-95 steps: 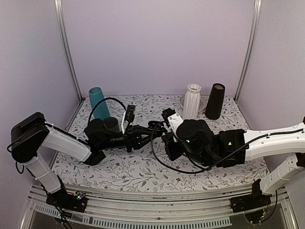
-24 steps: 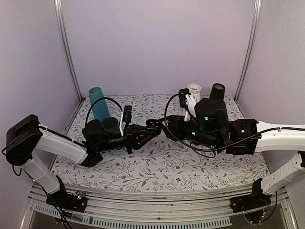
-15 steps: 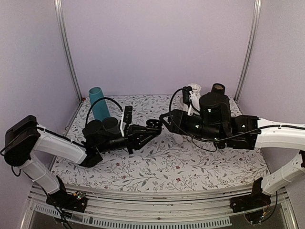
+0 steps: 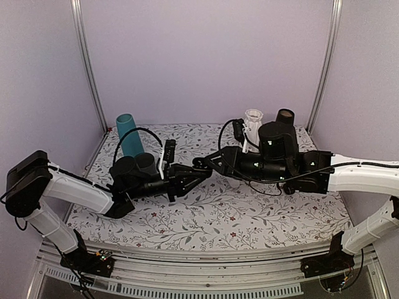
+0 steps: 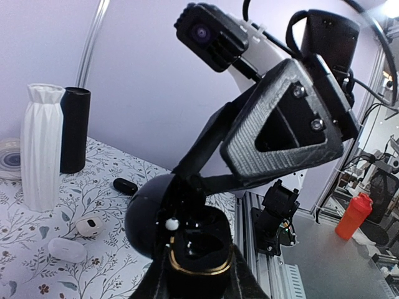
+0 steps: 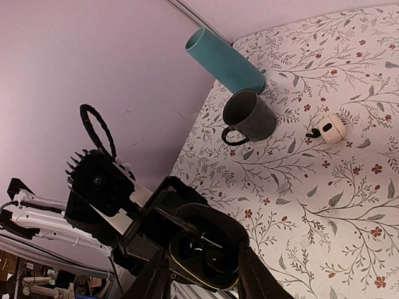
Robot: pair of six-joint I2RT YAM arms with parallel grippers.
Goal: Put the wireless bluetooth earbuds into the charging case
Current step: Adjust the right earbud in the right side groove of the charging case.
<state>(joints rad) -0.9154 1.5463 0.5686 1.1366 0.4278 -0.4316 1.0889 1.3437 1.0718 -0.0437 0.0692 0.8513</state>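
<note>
Above the middle of the floral-patterned table, the left gripper is clamped on the small glossy black charging case, lid open. The right gripper is poised over it, fingers apart; whether they hold an earbud I cannot tell. In the far left corner is a grey mug beside a teal tube. In the far right corner are a white ribbed vase and a black cylinder.

No legible text anywhere.

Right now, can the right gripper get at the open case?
Probably yes. The left gripper holds the case with its wells facing the right gripper, which is close to it. Nothing visible stands between them.
</note>
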